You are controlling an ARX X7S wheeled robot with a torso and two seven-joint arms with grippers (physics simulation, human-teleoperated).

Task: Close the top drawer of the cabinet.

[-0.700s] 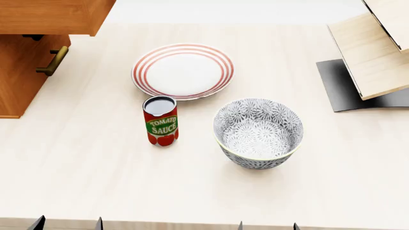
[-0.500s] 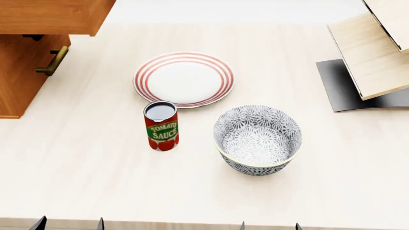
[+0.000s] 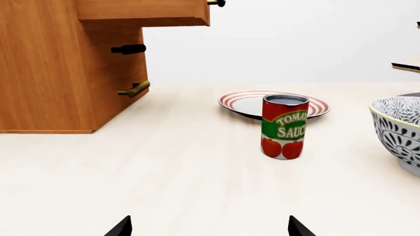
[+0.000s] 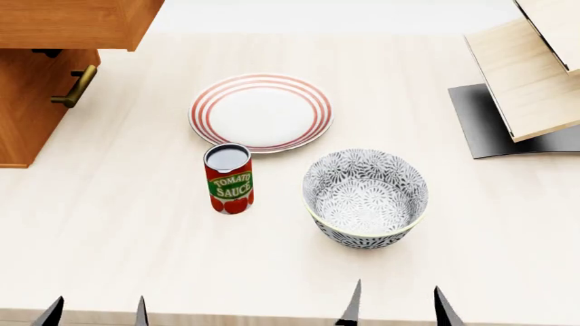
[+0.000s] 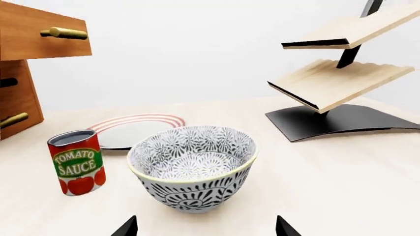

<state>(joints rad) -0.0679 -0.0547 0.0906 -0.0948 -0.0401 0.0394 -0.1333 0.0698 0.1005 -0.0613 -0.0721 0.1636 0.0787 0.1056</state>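
Observation:
The orange-brown wooden cabinet (image 4: pixel 32 115) stands at the table's far left. Its top drawer (image 4: pixel 73 24) is pulled out and overhangs the table. It also shows in the left wrist view (image 3: pixel 141 12) and, with its brass bar handle (image 5: pixel 64 33), in the right wrist view (image 5: pixel 43 37). A lower drawer handle (image 4: pixel 76 86) shows under it. My left gripper (image 4: pixel 95 314) is open and empty at the near table edge, far from the cabinet. My right gripper (image 4: pixel 392 309) is open and empty just in front of the patterned bowl.
A tomato sauce can (image 4: pixel 228 178) stands mid-table, a red-striped plate (image 4: pixel 261 112) behind it. A grey patterned bowl (image 4: pixel 365 197) sits to the right. A pale plywood rack (image 4: pixel 530 75) on a dark base stands at the far right.
My right gripper's fingers have risen further into the head view, toward the bowl. Earlier the plate, can and bowl shifted slightly nearer in view. The cabinet looks unchanged; my left gripper's fingers have also risen slightly.

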